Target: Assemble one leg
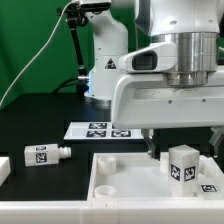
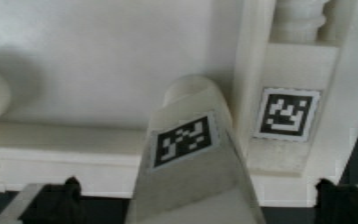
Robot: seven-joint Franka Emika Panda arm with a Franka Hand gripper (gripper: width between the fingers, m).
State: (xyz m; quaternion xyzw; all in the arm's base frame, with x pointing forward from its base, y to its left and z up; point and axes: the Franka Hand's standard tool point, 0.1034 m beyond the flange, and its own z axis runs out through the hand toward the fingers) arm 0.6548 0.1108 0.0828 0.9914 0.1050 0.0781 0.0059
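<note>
On the exterior view's left you have one leg (image 1: 42, 154) lying on its side on the black tabletop (image 1: 40, 125), long axis running left to right, well apart from the arm. Behind it, mid-frame, lies the marker board (image 1: 98, 129). Moving right, the white tabletop panel (image 1: 120, 178) sits near the front edge, and the gripper (image 1: 156, 146) hangs over its far rim. Between the fingers a second leg (image 1: 182, 163) stands upright on the panel, tag facing you. In the wrist view a tagged white leg (image 2: 195, 150) rises between the dark fingers (image 2: 55, 198), but they are wide open, not clamped on it. Room is tight on the right.
</note>
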